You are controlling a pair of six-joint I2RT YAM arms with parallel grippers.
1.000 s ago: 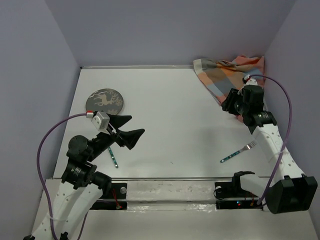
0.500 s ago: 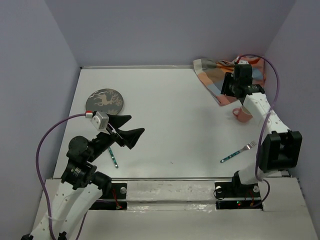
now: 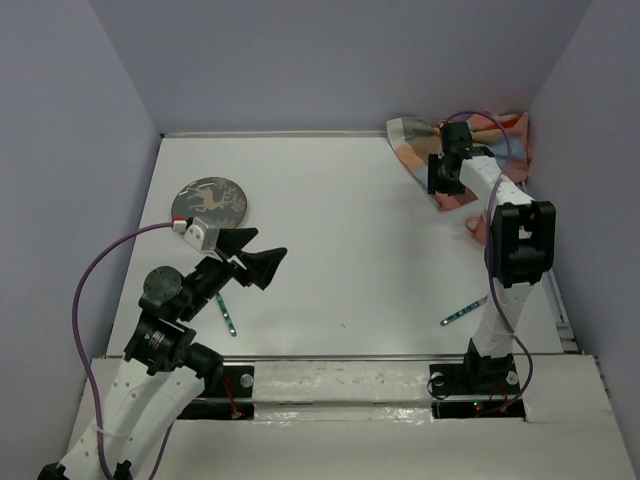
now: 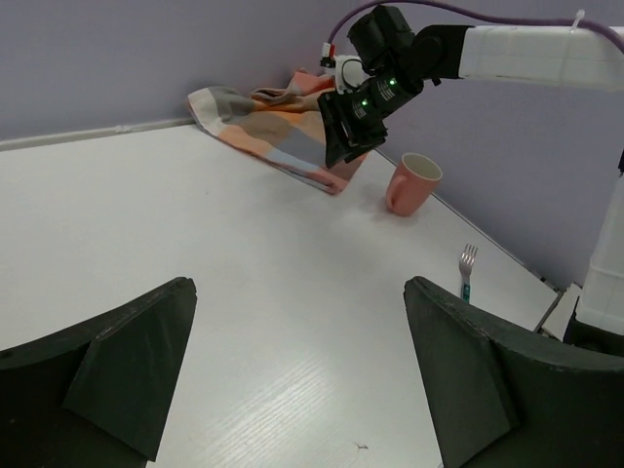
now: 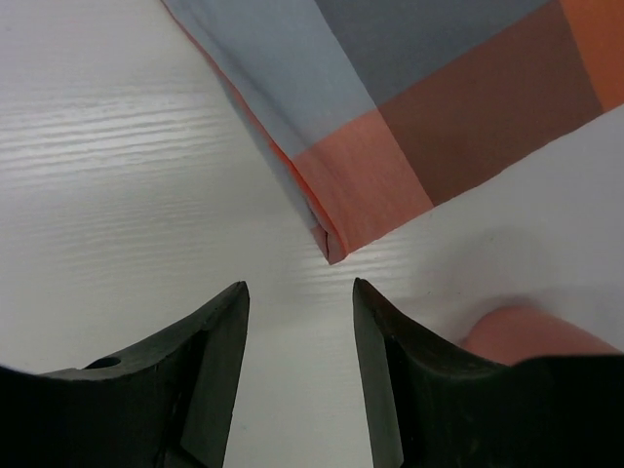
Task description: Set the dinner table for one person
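**Top external:** fixed above and behind the arm bases, tilted down and forward. It sits far enough back to take in the whole counter (image 3: 330,260) up to the back wall.

**Left wrist:** mounted on the left hand (image 4: 300,285) (its fingers fill the lower corners). It sits high over the counter and faces across to the far right corner from well away.

**Right wrist:** mounted on the right hand (image 5: 298,288), looking steeply down, very near the surface.

**Shared field:** the corner of the checked cloth (image 5: 419,97) and the pink mug (image 5: 517,333) appear in all three views. The top and left wrist views also share the fork (image 4: 466,265).
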